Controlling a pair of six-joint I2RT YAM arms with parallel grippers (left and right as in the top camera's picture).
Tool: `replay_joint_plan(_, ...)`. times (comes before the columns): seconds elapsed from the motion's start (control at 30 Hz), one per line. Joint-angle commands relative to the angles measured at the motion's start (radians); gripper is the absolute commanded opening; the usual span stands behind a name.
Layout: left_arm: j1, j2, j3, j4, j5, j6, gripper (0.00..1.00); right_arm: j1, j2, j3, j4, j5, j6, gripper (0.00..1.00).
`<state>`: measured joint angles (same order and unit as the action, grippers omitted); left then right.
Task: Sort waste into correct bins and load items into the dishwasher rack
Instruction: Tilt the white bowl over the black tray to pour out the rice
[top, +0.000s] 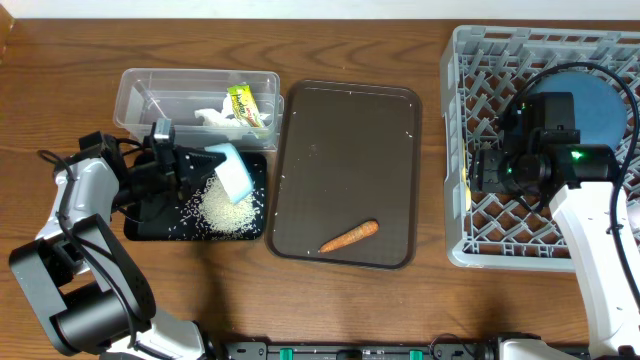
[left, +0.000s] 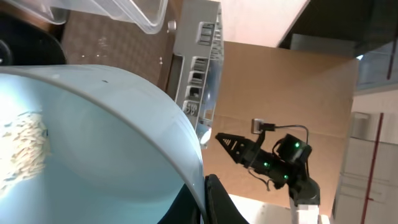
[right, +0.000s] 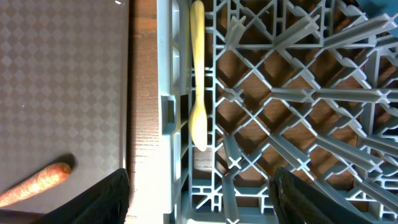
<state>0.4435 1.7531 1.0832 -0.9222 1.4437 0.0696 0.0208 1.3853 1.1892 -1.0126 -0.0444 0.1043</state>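
While left gripper (top: 198, 168) pinches the tilted light blue cup (top: 232, 170) over the black tray (top: 140, 232) holding rice (top: 228, 208), clear tub (top: 135, 95) holds tissue (top: 215, 120), wrapper (top: 243, 103). Left wrist: grains cling inside cup. Right wrist: right gripper (right: 202, 208) spread over rack (right: 171, 62), spoon (right: 198, 74) inside.

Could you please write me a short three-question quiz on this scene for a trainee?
1. True or false: the carrot lies on the brown tray.
2. What do the left jaws hold? A) spoon B) blue cup C) tissue
3. Fill in: the rice lies in the ___ tray.
Key: 1 true; 2 B; 3 black tray.
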Motion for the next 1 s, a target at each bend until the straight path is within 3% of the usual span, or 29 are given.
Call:
replay_joint_plan(0.0,0.006,-0.014,0.002,-0.007,0.128,0.078,0.06,-0.008,-0.004,0.007,-0.002,0.011,-0.008,0.72)
replay_joint_plan(0.13,0.006,-0.013,0.002,0.025,0.055,0.035,0.06,-0.008,-0.004,0.007,-0.001,0.011,-0.008,0.72)
replay_joint_plan(0.23,0.004,-0.013,0.002,0.011,0.13,0.037,0.06,-0.008,-0.004,0.007,0.0,0.011,-0.008,0.72)
replay_joint_plan(0.53,0.005,-0.016,0.003,0.047,0.129,0.042,0.06,-0.008,-0.004,0.007,-0.002,0.011,-0.008,0.72)
replay_joint_plan(0.67,0.016,-0.015,0.002,0.056,0.016,-0.02,0.06,-0.008,-0.004,0.007,0.0,0.011,-0.008,0.72)
replay_joint_plan(0.77,0.015,-0.016,0.002,0.049,0.116,0.041,0.06,-0.008,-0.004,0.007,-0.002,0.011,-0.008,0.72)
replay_joint_plan(0.83,0.018,-0.016,0.003,0.062,0.103,0.087,0.06,-0.008,-0.004,0.007,-0.001,0.011,-0.008,0.72)
replay_joint_plan(0.9,0.026,-0.015,0.002,0.071,0.007,0.024,0.06,-0.008,-0.004,0.007,0.0,0.011,-0.008,0.72)
replay_joint_plan(0.97,0.026,-0.015,0.002,0.056,0.068,0.026,0.06,-0.008,-0.004,0.007,-0.001,0.011,-0.008,0.72)
